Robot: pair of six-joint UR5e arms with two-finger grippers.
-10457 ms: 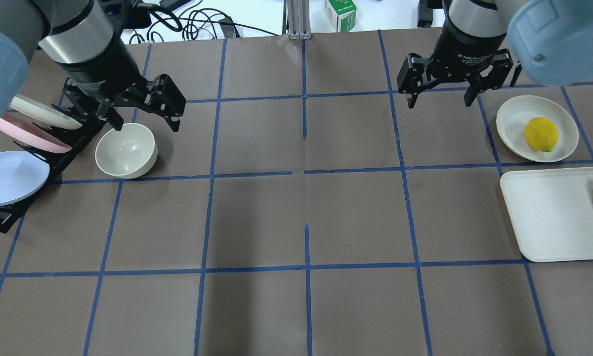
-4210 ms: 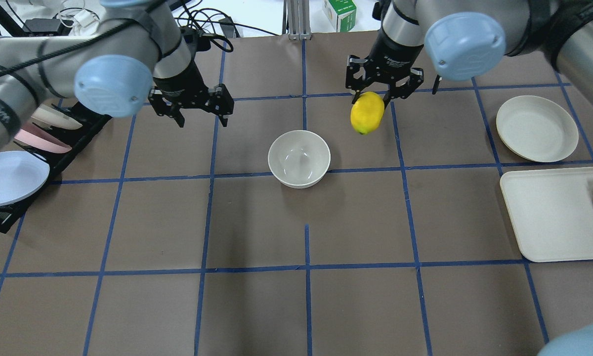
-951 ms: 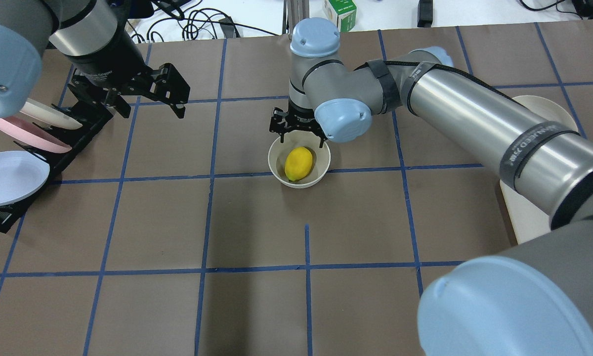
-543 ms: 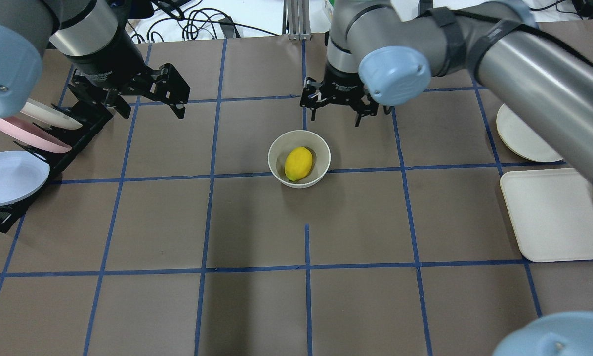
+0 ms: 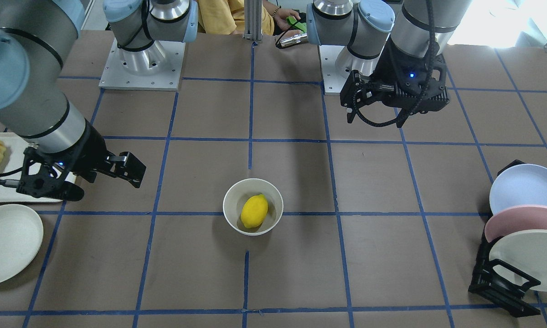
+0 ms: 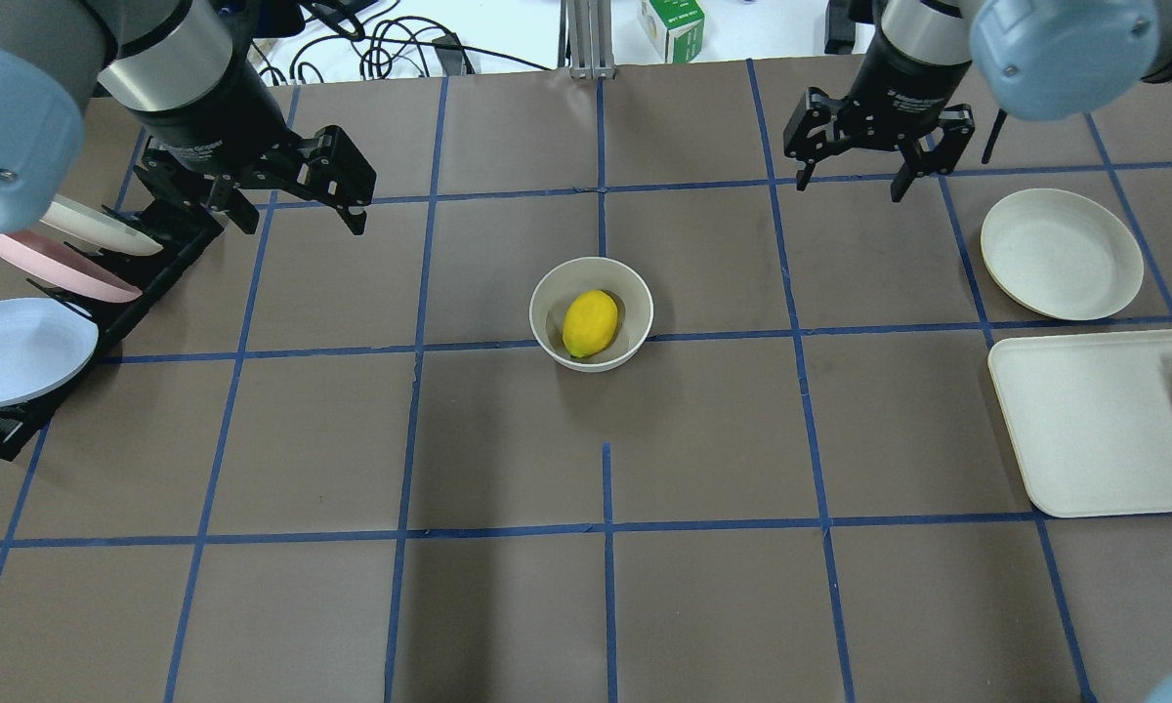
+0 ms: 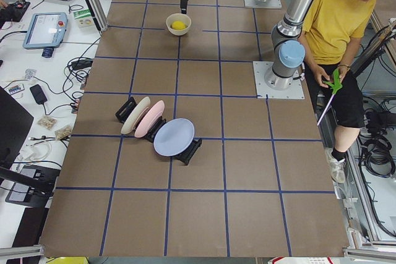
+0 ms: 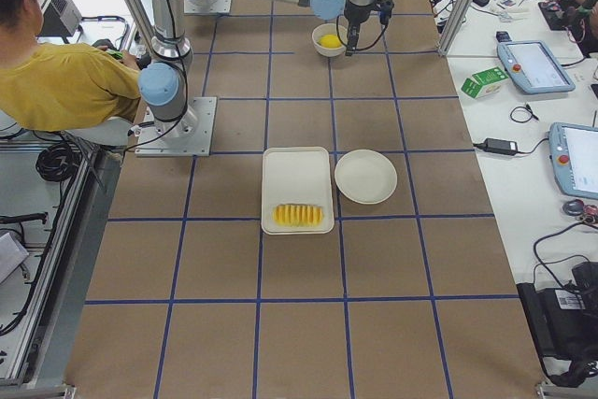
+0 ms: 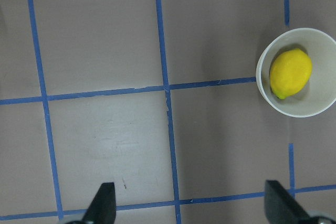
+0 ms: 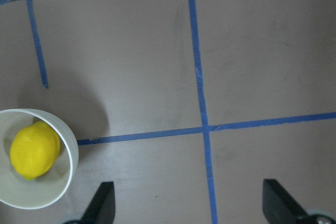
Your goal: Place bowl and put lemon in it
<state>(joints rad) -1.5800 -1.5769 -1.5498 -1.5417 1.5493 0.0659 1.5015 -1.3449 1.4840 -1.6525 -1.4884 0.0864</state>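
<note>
The task is judged finished: the lemon is laid in the bowl at the frame's centre, and the left tool and the right tool are held spread and empty near the upper corners.

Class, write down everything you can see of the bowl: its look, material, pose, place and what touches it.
The bowl is small, round and deep, glossy off-white with a plain rim; it looks like ceramic or plastic. It stands upright on the brown table near its middle, over a blue tape line. The lemon lies inside it on its side. The left gripper and right gripper are both open and well clear of it.
</note>
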